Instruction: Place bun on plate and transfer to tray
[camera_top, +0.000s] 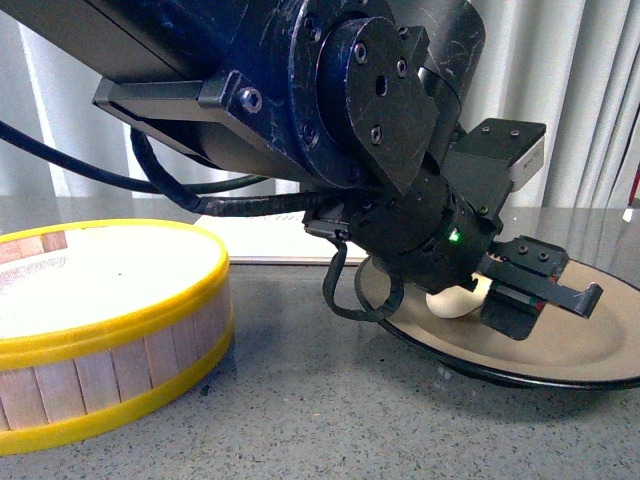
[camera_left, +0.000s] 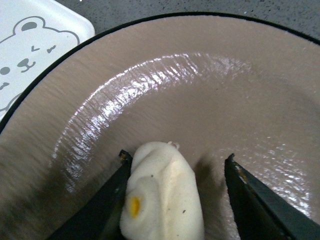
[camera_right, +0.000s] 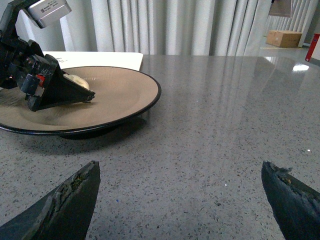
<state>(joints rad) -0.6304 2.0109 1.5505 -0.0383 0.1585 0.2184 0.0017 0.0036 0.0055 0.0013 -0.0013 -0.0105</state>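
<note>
Bun (camera_left: 162, 200) is seated on plate (camera_left: 210, 85), lower centre; left gripper (camera_left: 177, 157) is parted around it. Right gripper (camera_right: 180, 167) is spread wide, empty. Tray (camera_left: 35, 30) transfer is pending.

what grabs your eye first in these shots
The bulky dark left arm fills the front view, its gripper open around the bun lying on the brown plate. At that view's left stands a yellow-rimmed steamer basket; a bear-printed tray lies beyond the plate.

Bun (camera_top: 452, 300) on plate (camera_top: 565, 352); steamer basket (camera_top: 100, 330) left of plate; tray (camera_top: 258, 240) behind.
</note>
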